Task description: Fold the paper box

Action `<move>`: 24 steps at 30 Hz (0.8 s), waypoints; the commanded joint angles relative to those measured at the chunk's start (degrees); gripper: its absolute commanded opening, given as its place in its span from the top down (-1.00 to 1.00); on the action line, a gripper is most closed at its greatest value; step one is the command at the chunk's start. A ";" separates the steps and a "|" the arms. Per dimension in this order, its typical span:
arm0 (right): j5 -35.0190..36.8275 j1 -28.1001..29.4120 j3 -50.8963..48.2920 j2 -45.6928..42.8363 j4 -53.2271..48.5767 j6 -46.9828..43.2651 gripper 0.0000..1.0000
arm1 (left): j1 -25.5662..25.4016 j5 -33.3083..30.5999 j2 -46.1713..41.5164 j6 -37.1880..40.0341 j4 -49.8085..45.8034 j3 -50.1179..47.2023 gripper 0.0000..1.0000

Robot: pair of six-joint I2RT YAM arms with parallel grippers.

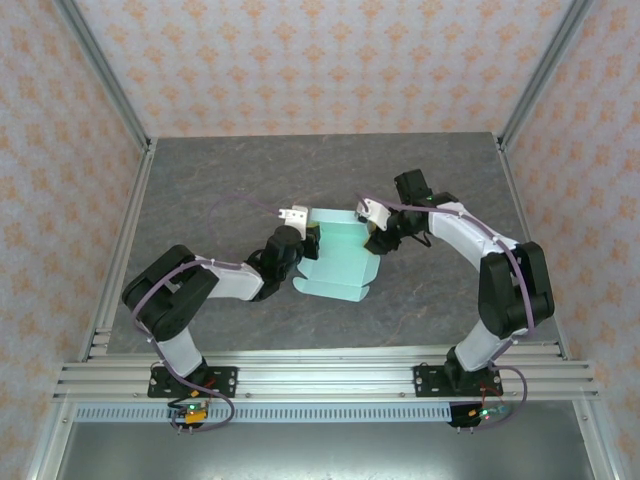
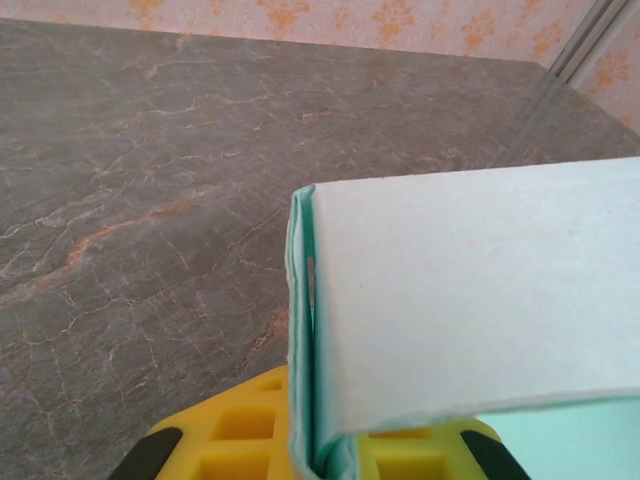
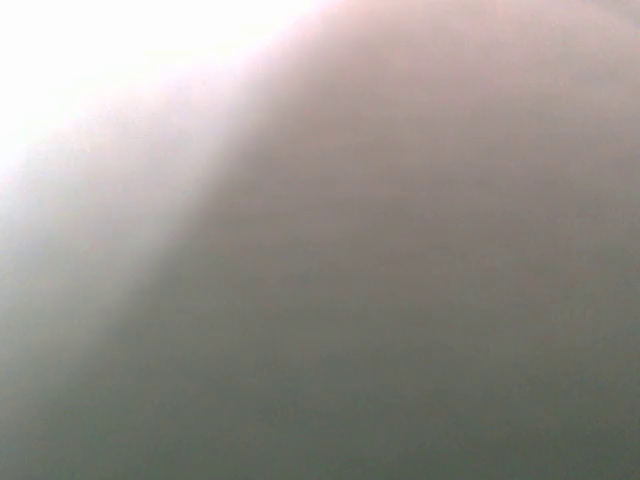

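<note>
**Top view.** The paper box (image 1: 340,265) is lying mid-table between my two arms. Most of it is resting flat on the grey marbled table (image 1: 220,180), with its rounded tabs pointing toward the arm bases. The left gripper (image 1: 304,240) is meeting the sheet's left edge. The right gripper (image 1: 377,236) is sitting at the far right corner, touching the card or just above it; I cannot tell which.

**Left wrist view.** One panel is standing turned up along a crease. The doubled edge is running down between the yellow fingers (image 2: 240,445), which are flanking it closely on both sides, so I am reading these jaws as clamped on the card. I judge the grip is placed right at the crease so that the panel hinges there rather than buckling.

**Right wrist view.** This is a washed-out blur, so I cannot tell whether these jaws are apart or together. I judge the right arm is up at the right corner of the raised far panel, while the left arm is at its left corner. The folding is looking early, since the other panels are lying flat.
</note>
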 commanded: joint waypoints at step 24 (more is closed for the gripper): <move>-5.90 -1.68 -8.29 -9.39 23.04 20.10 0.33 | 4.20 6.61 -32.20 3.12 -13.76 -8.26 -0.65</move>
